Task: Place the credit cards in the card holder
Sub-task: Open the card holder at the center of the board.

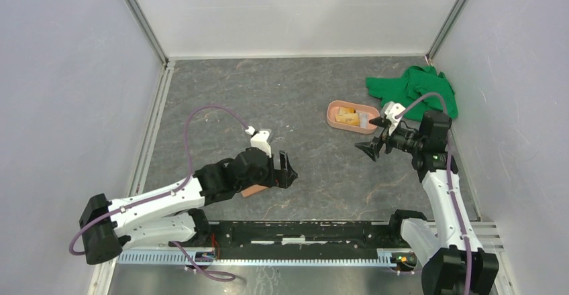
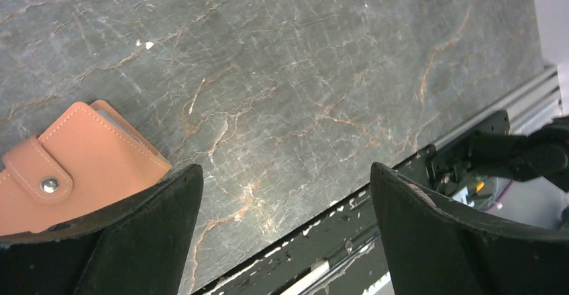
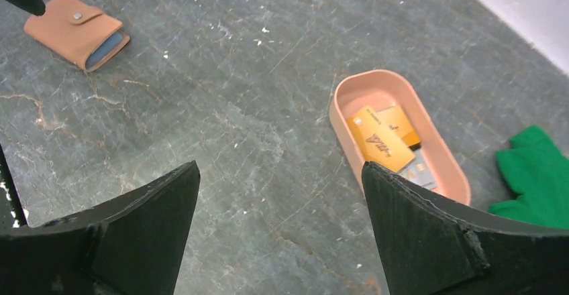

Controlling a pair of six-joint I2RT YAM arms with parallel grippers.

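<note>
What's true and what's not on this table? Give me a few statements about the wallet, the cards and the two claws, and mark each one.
1. The credit cards lie in the pink tray. True.
2. The card holder lies spread open on the table. False: it is folded, with its snap tab over the front.
3. The right gripper holds an orange card. False: its jaws stand open and empty above the table.
4. The card holder lies close to the left gripper, far from the tray. True.
5. A green cloth covers the tray. False: it lies beside the tray, near the right wall, and the tray is uncovered.
</note>
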